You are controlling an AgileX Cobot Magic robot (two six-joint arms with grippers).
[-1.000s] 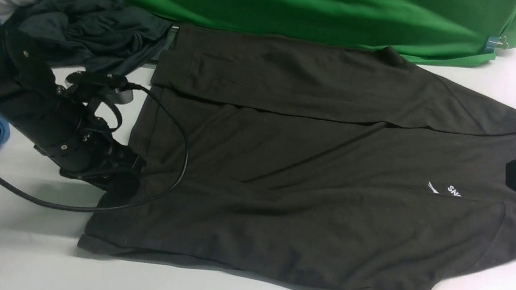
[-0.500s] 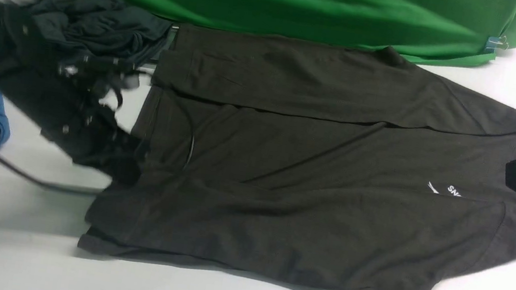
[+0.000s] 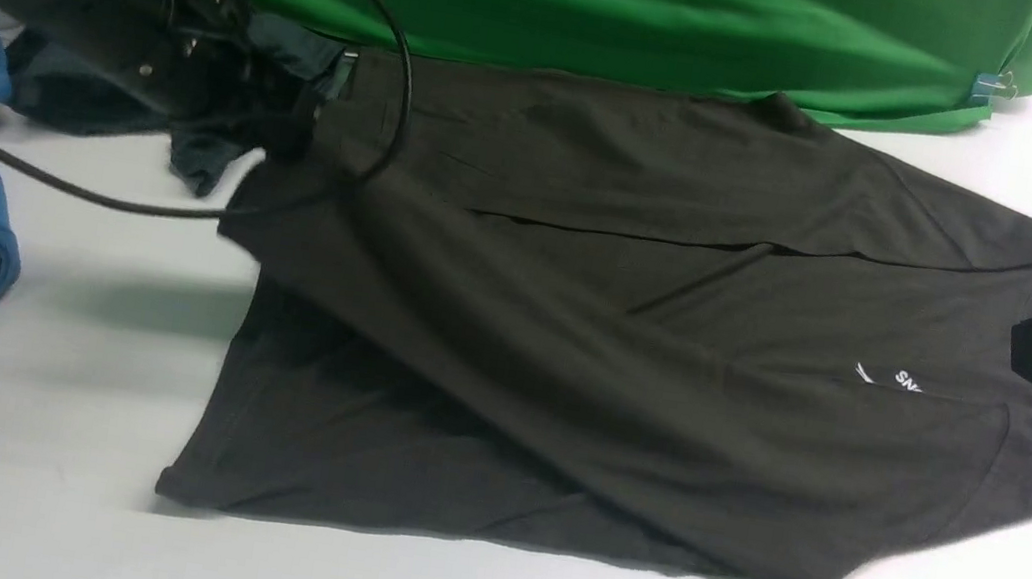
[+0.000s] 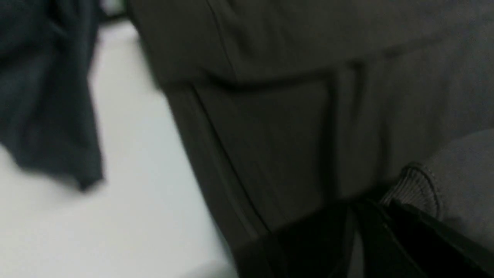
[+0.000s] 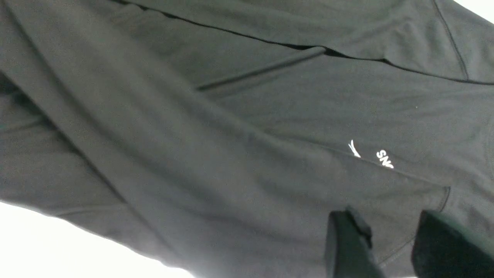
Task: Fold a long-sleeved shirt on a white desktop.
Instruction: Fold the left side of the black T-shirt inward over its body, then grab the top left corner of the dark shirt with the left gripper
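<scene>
Looks about halfway through the folding, at a guess. Left gripper (image 3: pixel 292 122) pinching the near layer of the shirt (image 3: pixel 513 309), hauling it up off the desktop (image 3: pixel 52 426). Bottom layer lying flat below that gripper, far side already folded in beyond it. Right gripper (image 5: pixel 389 231) spread, over the shirt's right end, holding nothing. Still to do, probably: lay the lifted layer down, straighten it, tuck the sleeves, then fold the body smaller.
</scene>
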